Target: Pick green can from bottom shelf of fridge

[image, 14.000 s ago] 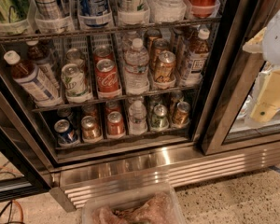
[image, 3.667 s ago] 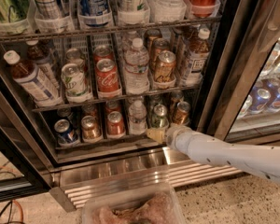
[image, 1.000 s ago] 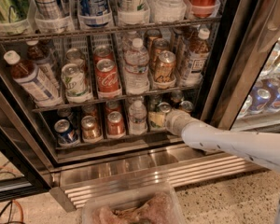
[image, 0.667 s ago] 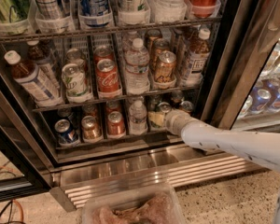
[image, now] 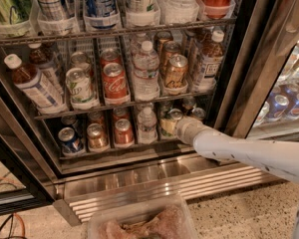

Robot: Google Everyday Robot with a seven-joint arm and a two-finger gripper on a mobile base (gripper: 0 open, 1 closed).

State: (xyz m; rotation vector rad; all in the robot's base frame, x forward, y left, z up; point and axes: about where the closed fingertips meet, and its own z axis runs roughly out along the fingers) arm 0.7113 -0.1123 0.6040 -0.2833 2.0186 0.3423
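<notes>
The fridge (image: 249, 59) stands open in front of me. On its bottom shelf (image: 114, 153) the green can (image: 173, 116) stands in the second lane from the right, with only its silver top and a little dark body showing. My gripper (image: 168, 127) is at the front of this can and hides most of it. My pale arm (image: 239, 151) reaches in from the lower right, over the steel sill.
On the same shelf stand a water bottle (image: 147, 124), a red can (image: 123, 132), an orange-brown can (image: 96, 136) and a blue can (image: 69, 139). The tier above holds a Coca-Cola can (image: 114, 81) and bottles. A clear bin (image: 139, 223) sits on the floor below.
The arm came in from the right and went down to the green can. Over the last second nothing has visibly moved.
</notes>
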